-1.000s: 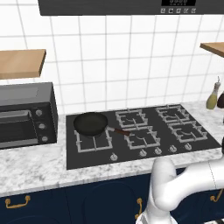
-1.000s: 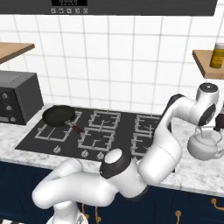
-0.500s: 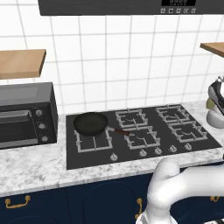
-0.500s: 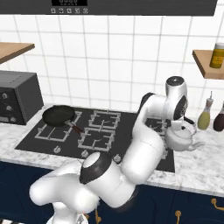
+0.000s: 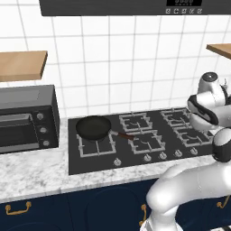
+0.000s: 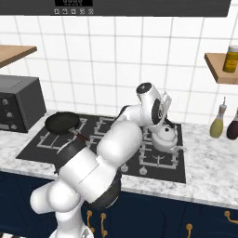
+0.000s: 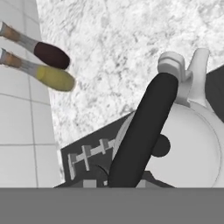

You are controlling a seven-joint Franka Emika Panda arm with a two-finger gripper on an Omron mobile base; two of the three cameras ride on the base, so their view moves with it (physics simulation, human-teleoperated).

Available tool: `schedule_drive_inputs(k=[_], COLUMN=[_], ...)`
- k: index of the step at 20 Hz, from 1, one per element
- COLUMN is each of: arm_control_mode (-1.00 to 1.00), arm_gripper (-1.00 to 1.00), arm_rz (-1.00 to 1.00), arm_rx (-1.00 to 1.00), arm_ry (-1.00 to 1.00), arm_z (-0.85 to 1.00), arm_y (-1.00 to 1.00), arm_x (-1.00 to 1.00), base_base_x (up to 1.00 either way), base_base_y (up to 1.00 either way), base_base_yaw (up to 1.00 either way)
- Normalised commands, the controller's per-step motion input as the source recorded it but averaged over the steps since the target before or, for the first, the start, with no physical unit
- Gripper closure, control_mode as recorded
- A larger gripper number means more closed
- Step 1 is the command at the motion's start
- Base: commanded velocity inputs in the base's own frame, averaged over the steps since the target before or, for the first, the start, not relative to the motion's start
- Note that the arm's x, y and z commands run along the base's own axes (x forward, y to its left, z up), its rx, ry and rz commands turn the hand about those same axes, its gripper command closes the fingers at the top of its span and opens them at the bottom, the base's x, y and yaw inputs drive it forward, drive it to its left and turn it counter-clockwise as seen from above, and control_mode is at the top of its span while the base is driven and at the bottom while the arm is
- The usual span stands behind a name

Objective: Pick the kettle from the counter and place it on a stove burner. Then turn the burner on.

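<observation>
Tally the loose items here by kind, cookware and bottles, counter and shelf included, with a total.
Kettle: 1
Black frying pan: 1
Bottles standing on the counter: 2, greenish and dark
Yellow jar on the shelf: 1
Total: 5

The silver kettle (image 6: 165,137) hangs upright by its dark handle above the front right stove burner (image 6: 160,160).
</observation>
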Motion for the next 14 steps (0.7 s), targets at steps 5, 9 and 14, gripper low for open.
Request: schedule_drive_inputs(k=[5,9,14], arm_control_mode=[-1.0,-1.0,-1.0], arm_gripper=[1.0,1.0,1.0], arm_rz=[-0.01,0.0,0.0], arm_rx=[0.0,0.0,-0.03], arm_ry=[0.01,0.08,0.08], arm_z=[-0.02,-0.24,-0.23], arm_y=[0.05,0.0,0.02], arm_x=[0.01,0.05,0.04], base_base_x=[0.0,0.0,0.0], base_base_y=[0.0,0.0,0.0], base_base_yaw=[0.0,0.0,0.0])
